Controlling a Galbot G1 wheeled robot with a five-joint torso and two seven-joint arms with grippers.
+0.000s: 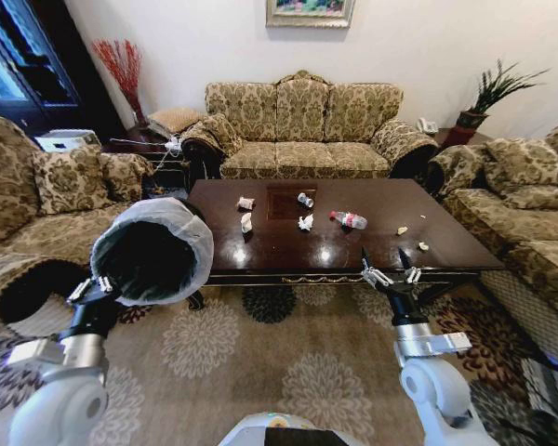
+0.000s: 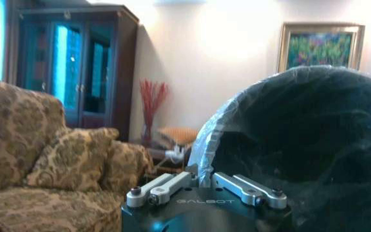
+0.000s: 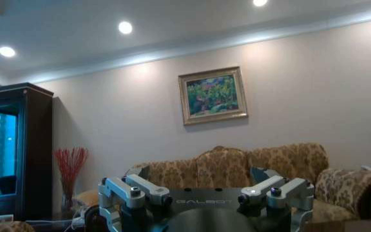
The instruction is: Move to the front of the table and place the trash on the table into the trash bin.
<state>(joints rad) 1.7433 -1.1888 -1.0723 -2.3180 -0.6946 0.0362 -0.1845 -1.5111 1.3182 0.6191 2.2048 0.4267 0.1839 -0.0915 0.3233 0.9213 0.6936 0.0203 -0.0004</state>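
The dark brown table (image 1: 446, 243) stands just ahead in the head view. On it lies the trash: white paper wads (image 1: 245, 203) (image 1: 246, 222) (image 1: 305, 222), a small silver can (image 1: 305, 200), a clear bottle with a red label (image 1: 349, 219) and pale scraps (image 1: 402, 229). My left gripper (image 1: 91, 289) (image 2: 205, 184) is shut on the rim of the trash bin (image 1: 153, 251) (image 2: 301, 145). It holds the bin in the air at the table's left front corner, tilted with its dark mouth facing me. My right gripper (image 1: 387, 264) (image 3: 202, 180) is open and empty, pointing up at the table's front edge.
Patterned sofas (image 1: 302, 125) (image 1: 46, 200) (image 1: 525, 200) close the table in at the back, left and right. A patterned rug (image 1: 270, 344) covers the floor in front. A dark cabinet (image 2: 89, 67) and a red-twig vase (image 1: 123, 70) stand at the back left, a potted plant (image 1: 488, 93) at the back right.
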